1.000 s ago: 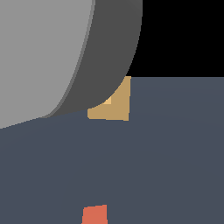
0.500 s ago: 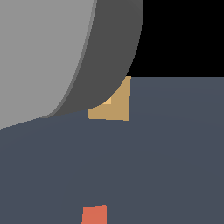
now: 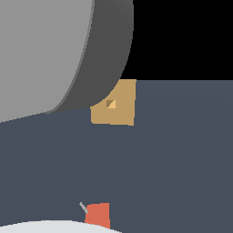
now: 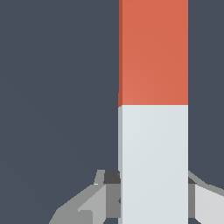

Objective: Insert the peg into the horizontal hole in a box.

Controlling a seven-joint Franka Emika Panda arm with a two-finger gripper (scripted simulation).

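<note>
Presently on view:

Item 1. The peg (image 4: 153, 109), a long square-sectioned bar, orange-red over one half and pale grey-white over the other. In the wrist view it runs straight up the picture, the white half nearest the gripper, the orange-red half beyond. In the exterior view only its squarish orange-red end face (image 3: 98, 214) shows, low in the picture and well apart from the box.

Item 2. The gripper (image 4: 153, 194), grey metal with two fingers. One finger (image 4: 109, 192) lies against one side of the white half of the peg and the other against the opposite side; the jaws are pinched on the peg, holding it between them. In the exterior view a thin grey sliver beside the peg's end face is too small to identify.

Item 3. The box (image 3: 119, 109), a tan, light-brown square block standing on the dark slate-blue floor (image 3: 182, 159). Its upper corner toward the exterior view's left is hidden behind the arm.

Item 4. The hole (image 3: 110, 104), a small square opening in the box's face, darker tan inside. Unoccupied; the peg is not in it.

Item 5. The large grey rounded body of the robot arm (image 3: 54, 50), filling the upper part of the exterior view's left
</note>
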